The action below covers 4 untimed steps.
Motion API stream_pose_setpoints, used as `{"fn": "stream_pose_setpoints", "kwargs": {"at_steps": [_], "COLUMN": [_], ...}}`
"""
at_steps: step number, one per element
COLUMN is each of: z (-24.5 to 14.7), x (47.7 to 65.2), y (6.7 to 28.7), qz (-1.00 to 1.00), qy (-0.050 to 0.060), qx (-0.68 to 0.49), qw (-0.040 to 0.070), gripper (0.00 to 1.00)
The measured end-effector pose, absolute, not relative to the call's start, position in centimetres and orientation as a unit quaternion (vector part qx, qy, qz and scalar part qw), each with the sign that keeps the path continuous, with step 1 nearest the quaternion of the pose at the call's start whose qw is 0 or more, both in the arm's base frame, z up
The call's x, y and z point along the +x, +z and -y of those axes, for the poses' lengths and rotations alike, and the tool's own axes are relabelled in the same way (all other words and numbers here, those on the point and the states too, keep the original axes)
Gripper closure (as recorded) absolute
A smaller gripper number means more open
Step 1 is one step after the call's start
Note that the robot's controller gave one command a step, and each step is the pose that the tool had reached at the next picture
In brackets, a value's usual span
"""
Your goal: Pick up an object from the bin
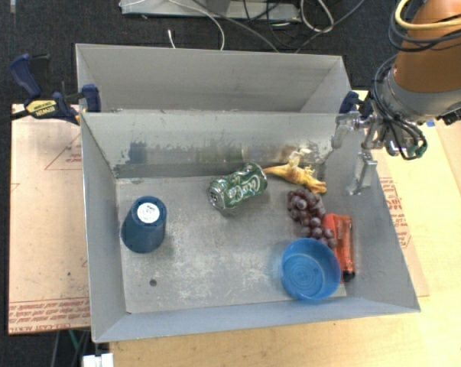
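- The gripper (pixel 355 167) hung at the bin's (pixel 100 228) far right corner, over the sloping right wall and above the floor.
- Whether it was open or shut could not be told from this angle. Nothing from the bin was seen in its hold, and every thing lay on the floor.
- Nearest to it was a yellow banana-shaped toy (pixel 295 174), just to the camera view's left of the gripper, close under the back wall.
- The toy's long axis ran roughly left to right, dipping a little toward the gripper, so its near tip pointed at the arm.
- A bunch of purple grapes (pixel 306 209) lay just in front of the toy, to the gripper's left and nearer the camera.
- A crushed green can (pixel 238 187) lay farther left, touching or almost touching the toy's far end.
- Judged from this, the toy was the likeliest pick: the move would be a short shift left and a descent, closing across its narrow width.
- A blue bowl (pixel 310 270), an orange-red tool (pixel 341 239) and a dark blue cup (pixel 144 224) lay well apart from the gripper.
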<state>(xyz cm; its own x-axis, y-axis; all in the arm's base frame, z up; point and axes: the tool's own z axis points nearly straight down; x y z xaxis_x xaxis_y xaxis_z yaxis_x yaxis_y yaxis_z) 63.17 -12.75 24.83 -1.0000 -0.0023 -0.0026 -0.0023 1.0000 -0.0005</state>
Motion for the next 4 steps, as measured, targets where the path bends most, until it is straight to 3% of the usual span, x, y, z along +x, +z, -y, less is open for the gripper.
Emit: {"fn": "stream_pose_setpoints", "kwargs": {"at_steps": [1, 2, 3, 4], "z": [12.7, 9.4, 10.0, 8.4], "x": [63.2, 61.7, 53.2, 60.2], "y": [24.8, 23.7, 19.9, 18.8], "qz": [-1.000, -1.000, -0.999, -0.994], "qy": [0.000, 0.001, 0.000, 0.001], "qx": [0.000, 0.025, -0.042, 0.107], "qw": [0.002, 0.002, 0.000, 0.008], "gripper": [0.00, 0.00, 0.00, 0.00]}}
